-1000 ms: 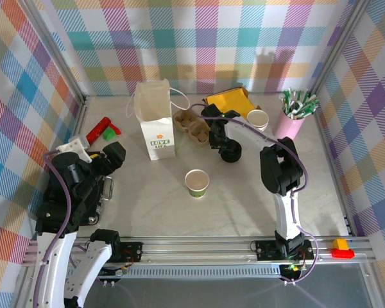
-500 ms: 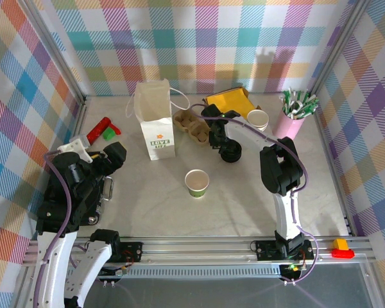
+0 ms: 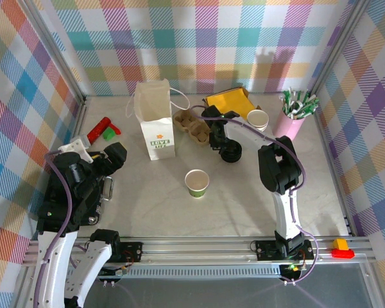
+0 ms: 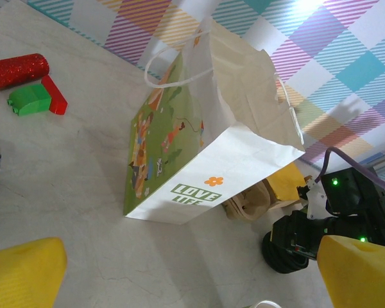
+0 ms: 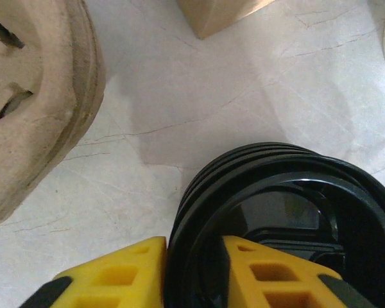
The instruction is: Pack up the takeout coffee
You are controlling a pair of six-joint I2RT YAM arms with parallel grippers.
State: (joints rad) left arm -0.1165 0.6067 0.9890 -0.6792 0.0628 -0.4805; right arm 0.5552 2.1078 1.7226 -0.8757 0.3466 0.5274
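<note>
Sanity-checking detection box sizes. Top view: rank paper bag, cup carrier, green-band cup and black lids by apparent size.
1. paper bag, clearly largest
2. cup carrier, partly hidden
3. green-band cup
4. black lids, partly covered and close to the cup in size, so this last order is unsure

Black lids (image 5: 289,212): glossy ribbed plastic. Cup carrier (image 5: 32,96): rough matt pulp. Bag (image 4: 205,128): matt paper. Tabletop (image 5: 212,83): smooth.

We log the bag (image 3: 155,125) left of the carrier (image 3: 191,125), the lid stack (image 3: 230,153) right of it, and the cup (image 3: 197,182) on the table (image 3: 147,192) before both.
</note>
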